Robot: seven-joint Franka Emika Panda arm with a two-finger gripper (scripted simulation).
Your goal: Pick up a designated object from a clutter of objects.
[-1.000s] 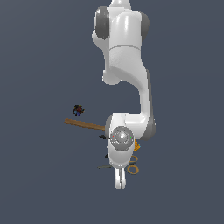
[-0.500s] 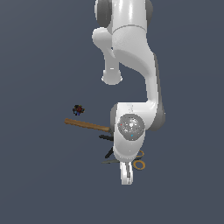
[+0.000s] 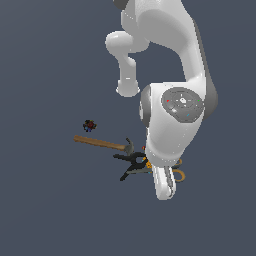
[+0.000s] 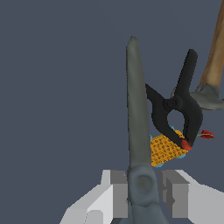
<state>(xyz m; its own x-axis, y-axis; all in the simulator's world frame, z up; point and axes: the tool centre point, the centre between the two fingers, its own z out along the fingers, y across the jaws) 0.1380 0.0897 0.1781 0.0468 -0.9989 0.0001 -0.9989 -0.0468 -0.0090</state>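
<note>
The scissors [image 4: 138, 113] have long grey blades that reach out from between my fingers [image 4: 116, 192]. In the exterior view a tan-yellow ring handle [image 3: 182, 175] shows to the right of the hand and a grey blade to its left. My gripper [image 3: 165, 192] [image 4: 143, 186] is shut on the scissors at their pivot. The rest of the clutter lies close by: the black clamp [image 4: 179, 105] [image 3: 131, 161] sits right beside the blades. Under it is a yellow-orange block [image 4: 165, 148] [image 3: 148, 163]. The arm hides most of the scissors in the exterior view.
The wooden-handled hammer [image 3: 100, 144] [image 4: 214, 57] lies just beyond the clamp, its head near it. A tiny dark toy [image 3: 89, 125] sits apart, towards the exterior view's left. A small red piece [image 4: 206, 134] shows by the clamp's tip.
The gripper has moved towards the exterior view's right and upward in the picture, and the scissors' ring handle has gone with it. Hammer, clamp and toy have stayed put.
</note>
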